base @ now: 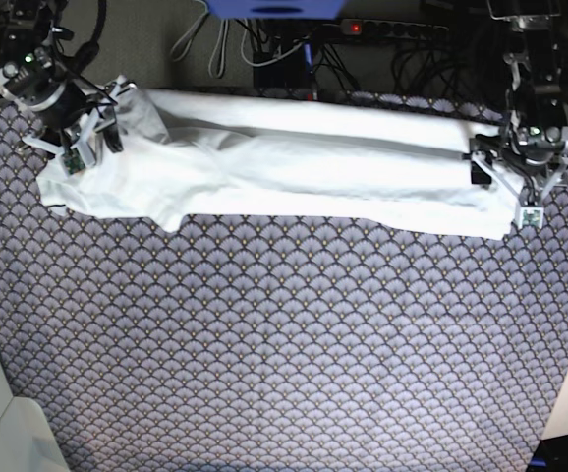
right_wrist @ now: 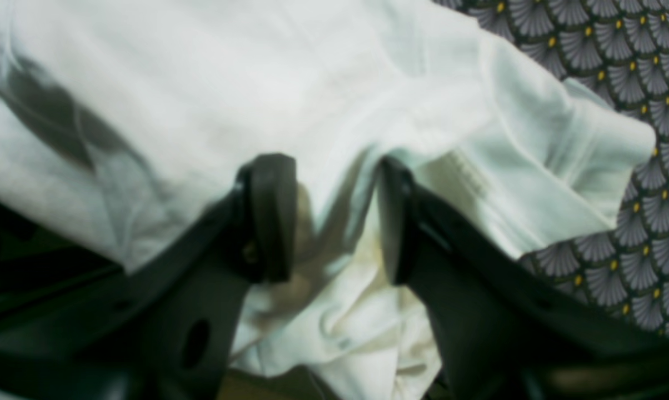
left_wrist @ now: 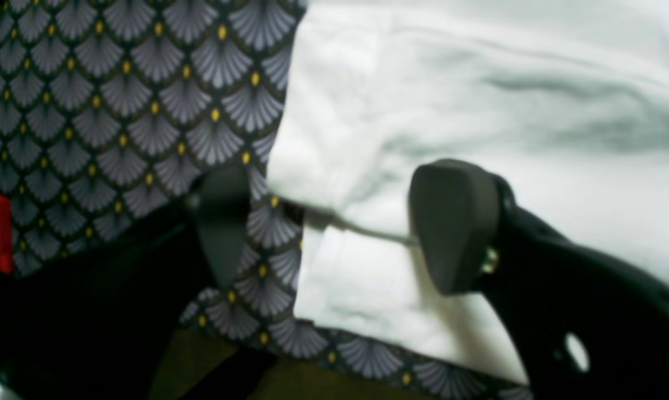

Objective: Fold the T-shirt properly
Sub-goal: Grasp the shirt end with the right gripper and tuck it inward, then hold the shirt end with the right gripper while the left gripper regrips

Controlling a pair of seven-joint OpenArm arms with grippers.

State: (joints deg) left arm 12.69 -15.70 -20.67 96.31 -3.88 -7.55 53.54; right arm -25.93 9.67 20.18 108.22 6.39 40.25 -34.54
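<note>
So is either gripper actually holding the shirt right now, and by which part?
Neither holds it. The left gripper stands open, straddling the folded edge of the T-shirt. The right gripper is open too, with bunched cloth loose between its jaws.

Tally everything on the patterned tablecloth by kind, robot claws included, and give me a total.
White T-shirt: 1
Robot claws: 2, the left claw and the right claw, one at each end of the shirt
Patterned tablecloth: 1
Total: 4
</note>
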